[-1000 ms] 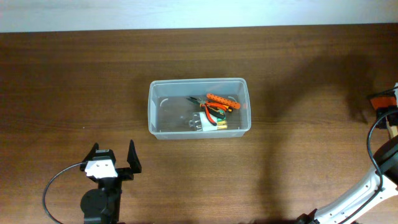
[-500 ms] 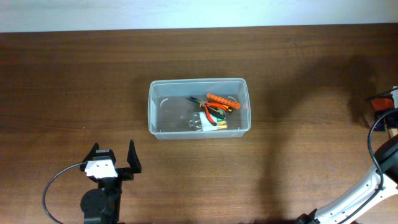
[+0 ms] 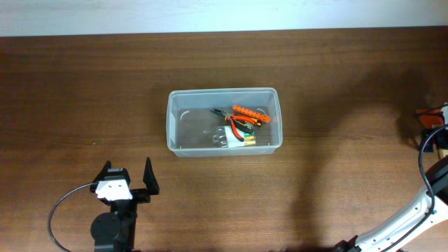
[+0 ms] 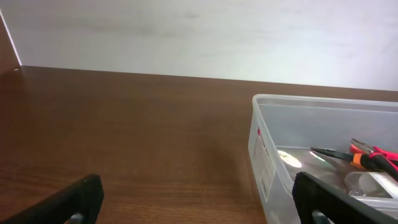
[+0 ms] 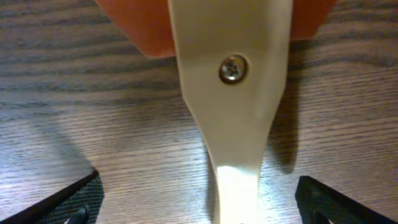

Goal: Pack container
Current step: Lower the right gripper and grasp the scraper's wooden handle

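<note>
Container (image 3: 183, 129) sits mid-frame in the overhead view, with tools (image 3: 243, 126) inside; right gripper (image 5: 200, 202) is at the far right edge, well apart from it. Its jaws are spread wide, grasping nothing; a cream-handled tool (image 5: 231, 118) lies on the table (image 3: 84, 91) between them (long axis top-to-bottom in the wrist view, across the closing line). Left gripper (image 3: 127, 166), also released, is nearer the container but far from this tool.
</note>
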Robot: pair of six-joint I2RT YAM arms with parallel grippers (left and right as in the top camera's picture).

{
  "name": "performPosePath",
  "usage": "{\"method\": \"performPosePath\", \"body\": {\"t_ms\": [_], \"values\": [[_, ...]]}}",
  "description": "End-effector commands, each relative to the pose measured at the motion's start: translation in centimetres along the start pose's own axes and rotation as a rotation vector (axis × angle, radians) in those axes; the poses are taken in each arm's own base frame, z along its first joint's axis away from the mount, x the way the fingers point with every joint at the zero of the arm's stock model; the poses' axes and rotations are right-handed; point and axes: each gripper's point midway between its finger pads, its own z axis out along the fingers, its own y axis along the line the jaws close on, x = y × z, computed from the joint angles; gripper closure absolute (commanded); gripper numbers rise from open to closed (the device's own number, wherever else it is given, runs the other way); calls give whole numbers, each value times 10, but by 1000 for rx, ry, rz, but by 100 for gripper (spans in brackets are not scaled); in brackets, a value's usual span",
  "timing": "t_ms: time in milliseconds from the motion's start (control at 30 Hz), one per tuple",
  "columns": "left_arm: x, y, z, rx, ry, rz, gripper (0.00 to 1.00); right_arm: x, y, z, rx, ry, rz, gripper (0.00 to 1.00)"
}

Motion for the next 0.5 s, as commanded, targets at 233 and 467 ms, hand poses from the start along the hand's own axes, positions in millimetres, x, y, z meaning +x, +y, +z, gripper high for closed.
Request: {"method": "performPosePath", "body": {"t_ms": [233, 467], "values": [[3, 0, 0, -4, 8, -2, 1, -5, 8, 10, -67, -40, -39, 1], [-2, 0, 0, -2, -10, -2, 1, 6, 13, 32, -112, 6, -18, 1]]}}
